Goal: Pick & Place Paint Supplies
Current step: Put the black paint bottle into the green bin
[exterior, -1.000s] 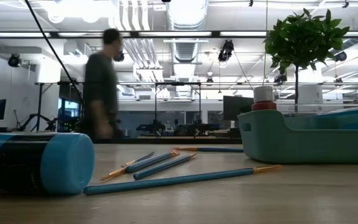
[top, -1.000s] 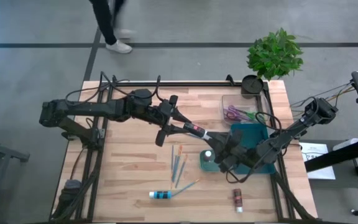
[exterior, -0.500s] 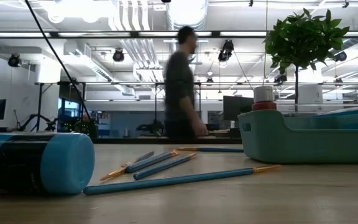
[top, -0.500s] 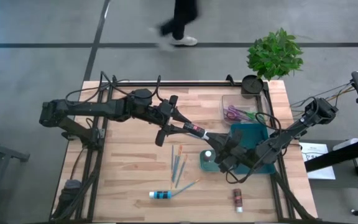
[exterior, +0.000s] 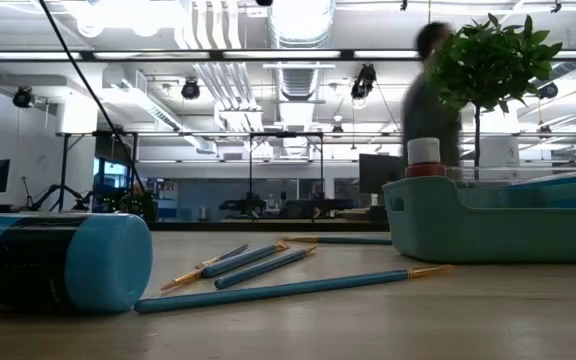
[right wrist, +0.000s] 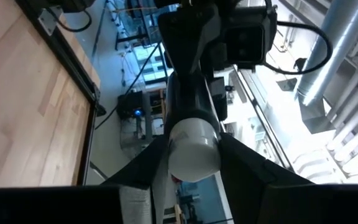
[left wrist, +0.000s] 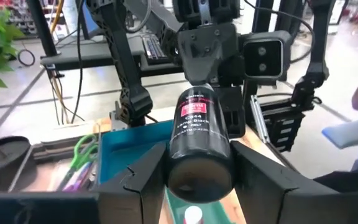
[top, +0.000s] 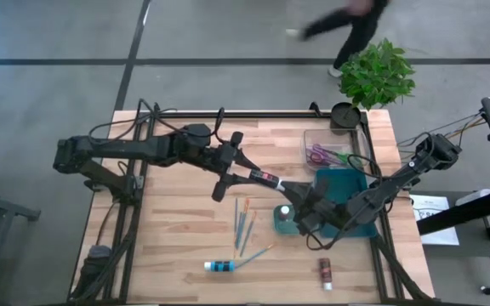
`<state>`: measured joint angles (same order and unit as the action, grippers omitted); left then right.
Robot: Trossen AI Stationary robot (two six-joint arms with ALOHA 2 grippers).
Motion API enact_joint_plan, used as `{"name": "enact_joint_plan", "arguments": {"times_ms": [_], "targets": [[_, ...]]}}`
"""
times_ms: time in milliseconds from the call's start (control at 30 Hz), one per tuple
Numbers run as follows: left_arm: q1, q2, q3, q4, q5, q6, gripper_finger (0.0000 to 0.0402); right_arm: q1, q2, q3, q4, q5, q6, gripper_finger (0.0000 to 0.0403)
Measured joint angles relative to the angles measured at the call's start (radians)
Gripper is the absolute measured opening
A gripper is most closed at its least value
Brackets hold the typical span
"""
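Observation:
A black paint tube with a pink label and a white cap hangs level in the air between both grippers, above the table's middle. My left gripper is shut on its black end, my right gripper on its capped end. Several blue and orange brushes lie flat on the table near its middle. A blue tube and a brown tube lie on their sides near the near edge. A small teal palette rests beside the brushes with a white-capped tube standing in it. My left gripper pinches the tube's black flat end between its two fingers, level, coming from the table's left, fingers along the tube. The tube is lifted clear. My right gripper pinches the tube's white cap end between its two fingers, coming from the table's right, along the tube, which stays level and clear of the table.
A teal bin sits under the right arm; a clear tray with scissors, a black pot and a plant stand at the far right corner. A person walks beyond the far edge. Bare wood lies left of the brushes.
Both arms have kept still with the tube between them. A person has walked along beyond the table's far edge from the left toward the right.

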<state>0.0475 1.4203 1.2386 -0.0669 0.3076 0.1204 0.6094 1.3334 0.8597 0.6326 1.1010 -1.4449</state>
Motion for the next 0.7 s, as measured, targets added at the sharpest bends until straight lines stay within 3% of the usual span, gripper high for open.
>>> {"name": "enact_joint_plan", "arguments": {"times_ms": [200,300,467,700], "targets": [[0.002,-0.051,0.002,-0.031,-0.001,0.028,0.0231,0.007,-0.008,0.004,0.024,0.021,0.007,0.0109],[0.001,-0.094,0.001,-0.055,-0.055,0.049,0.027,0.017,-0.007,0.003,0.01,0.033,0.007,0.0109],[0.001,-0.151,-0.001,-0.225,-0.26,0.114,0.0308,0.066,-0.028,0.012,0.013,0.072,0.05,0.0109],[0.001,-0.175,-0.001,-0.417,-0.576,0.15,0.0312,0.12,-0.04,0.043,-0.06,0.132,0.152,0.0109]]}}
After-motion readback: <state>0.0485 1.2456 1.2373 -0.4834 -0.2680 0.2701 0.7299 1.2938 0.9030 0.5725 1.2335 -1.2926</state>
